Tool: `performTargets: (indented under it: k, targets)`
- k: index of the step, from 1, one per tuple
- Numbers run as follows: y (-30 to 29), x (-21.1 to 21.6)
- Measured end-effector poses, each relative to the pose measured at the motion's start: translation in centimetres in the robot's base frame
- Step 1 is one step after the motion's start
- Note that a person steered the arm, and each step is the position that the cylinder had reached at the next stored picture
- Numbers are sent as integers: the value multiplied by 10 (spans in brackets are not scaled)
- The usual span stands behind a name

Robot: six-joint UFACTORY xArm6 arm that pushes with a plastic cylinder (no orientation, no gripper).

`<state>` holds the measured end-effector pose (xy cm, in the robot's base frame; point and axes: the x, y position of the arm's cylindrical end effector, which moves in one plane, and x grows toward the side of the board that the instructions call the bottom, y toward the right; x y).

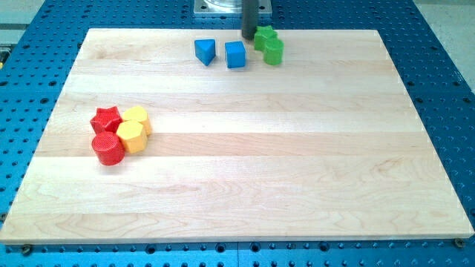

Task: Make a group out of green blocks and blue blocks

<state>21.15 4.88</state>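
You see the wooden board [237,185]. Near its top edge the green blocks [268,44] sit just right of my tip [249,38], a bare rod holding nothing; the blue cube [235,54] and blue triangle [205,51] lie just left. They look light, rigid; push flat faces.

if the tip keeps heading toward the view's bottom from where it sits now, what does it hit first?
My tip sits at the view's top, between the blue cube and the two green blocks. Going straight down the view, it would likely clip the blue cube's right edge first, though depth is unclear. Past that, nothing stands in the line.
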Motion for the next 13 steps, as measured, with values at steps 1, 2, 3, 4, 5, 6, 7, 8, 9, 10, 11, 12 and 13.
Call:
performTargets:
  k: [1,2,3,4,5,6,7,8,9,10,11,12,13]
  targets:
    - [38,36]
    - [36,72]
    - [31,46]
    - [17,35]
    - [19,23]
    - [49,39]
    - [80,66]
    - [55,92]
    - [49,75]
    - [-36,42]
    - [-69,26]
    - [-102,54]
    - [-68,107]
